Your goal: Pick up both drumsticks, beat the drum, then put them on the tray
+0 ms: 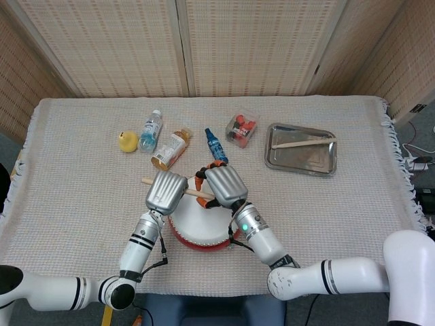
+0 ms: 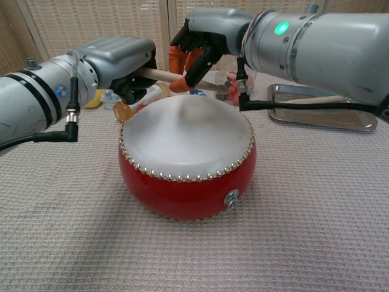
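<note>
The left hand (image 2: 118,58) grips 1 drumstick (image 2: 159,75) over the far rim of the drum (image 2: 187,163), which sits near the front edge of the tabletop (image 1: 81,163). The right hand (image 2: 203,38) curls its fingers (image 2: 176,58) around the same stick; whether they truly clamp it cannot be told. The other drumstick (image 1: 303,142) already lies on the tray (image 1: 299,160) toward the far right corner. The handover likely goes best if the right hand closes firmly before the left loosens.
</note>
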`<state>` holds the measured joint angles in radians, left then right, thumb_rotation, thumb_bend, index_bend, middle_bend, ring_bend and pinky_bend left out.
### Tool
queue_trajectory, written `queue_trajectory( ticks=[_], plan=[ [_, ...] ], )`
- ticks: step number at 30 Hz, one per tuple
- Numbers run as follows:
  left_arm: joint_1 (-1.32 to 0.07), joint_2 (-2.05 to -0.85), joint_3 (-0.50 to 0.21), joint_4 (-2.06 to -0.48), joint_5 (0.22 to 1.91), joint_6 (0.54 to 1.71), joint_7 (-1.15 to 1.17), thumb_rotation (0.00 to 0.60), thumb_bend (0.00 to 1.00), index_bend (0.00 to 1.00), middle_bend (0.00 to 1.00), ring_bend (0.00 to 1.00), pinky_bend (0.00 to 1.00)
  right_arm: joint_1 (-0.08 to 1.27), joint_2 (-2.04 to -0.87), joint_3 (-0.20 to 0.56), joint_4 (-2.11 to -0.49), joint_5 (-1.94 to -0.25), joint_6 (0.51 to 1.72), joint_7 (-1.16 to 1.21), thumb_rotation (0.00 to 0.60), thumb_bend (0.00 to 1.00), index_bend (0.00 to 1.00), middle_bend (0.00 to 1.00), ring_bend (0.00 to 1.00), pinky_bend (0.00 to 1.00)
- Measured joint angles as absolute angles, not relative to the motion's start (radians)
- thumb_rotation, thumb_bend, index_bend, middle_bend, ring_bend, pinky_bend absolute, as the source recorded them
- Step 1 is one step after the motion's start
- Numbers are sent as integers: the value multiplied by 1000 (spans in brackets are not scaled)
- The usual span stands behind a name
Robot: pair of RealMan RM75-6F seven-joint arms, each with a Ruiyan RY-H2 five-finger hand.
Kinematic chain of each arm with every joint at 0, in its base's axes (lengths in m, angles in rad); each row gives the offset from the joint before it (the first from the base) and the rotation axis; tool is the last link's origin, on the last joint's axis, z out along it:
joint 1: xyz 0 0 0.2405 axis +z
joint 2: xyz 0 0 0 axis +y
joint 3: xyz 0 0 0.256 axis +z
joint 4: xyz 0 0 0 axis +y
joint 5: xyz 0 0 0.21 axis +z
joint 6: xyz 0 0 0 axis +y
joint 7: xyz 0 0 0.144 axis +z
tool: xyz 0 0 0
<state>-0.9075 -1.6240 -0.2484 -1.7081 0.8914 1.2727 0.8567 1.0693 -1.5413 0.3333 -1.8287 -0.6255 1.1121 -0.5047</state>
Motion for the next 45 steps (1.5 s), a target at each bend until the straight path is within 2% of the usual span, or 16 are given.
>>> queue_trajectory(
  ticks=[4,8,20,22,27,33,40,45],
  plan=[
    [-906,-1623,-245,-1706,899,1277,858,600,834,909,974,927,1000,1068,-1548,335,-1823,-629,1116,-501,600,562,721,469,350,222],
    [-903,-1624,-242,-1705,920,1290,860,600,811,844,907,884,1000,1067,-1553,335,-1818,-633,1118,-499,600,564,736,479,364,222],
    [-897,-1638,-233,-1702,969,1334,899,600,583,536,662,674,996,1062,-1569,347,-1800,-636,1142,-500,600,582,756,496,422,222],
    [-897,-1640,-232,-1701,970,1341,919,600,566,496,617,635,961,1062,-1570,351,-1798,-637,1144,-499,600,587,763,501,432,224],
    [-898,-1649,-231,-1697,968,1348,954,600,511,392,516,525,774,1058,-1573,358,-1797,-650,1147,-491,600,600,777,511,450,246],
    [-900,-1655,-231,-1688,972,1349,973,600,479,321,434,437,663,1052,-1581,362,-1786,-662,1154,-482,600,610,799,522,480,307],
    [-898,-1654,-232,-1684,971,1347,984,600,453,240,353,358,594,1040,-1589,365,-1776,-688,1156,-458,600,619,816,534,501,350],
    [-894,-1649,-237,-1682,959,1342,986,600,416,133,248,234,416,1029,-1586,370,-1778,-697,1155,-447,600,621,817,535,505,351]
  ],
)
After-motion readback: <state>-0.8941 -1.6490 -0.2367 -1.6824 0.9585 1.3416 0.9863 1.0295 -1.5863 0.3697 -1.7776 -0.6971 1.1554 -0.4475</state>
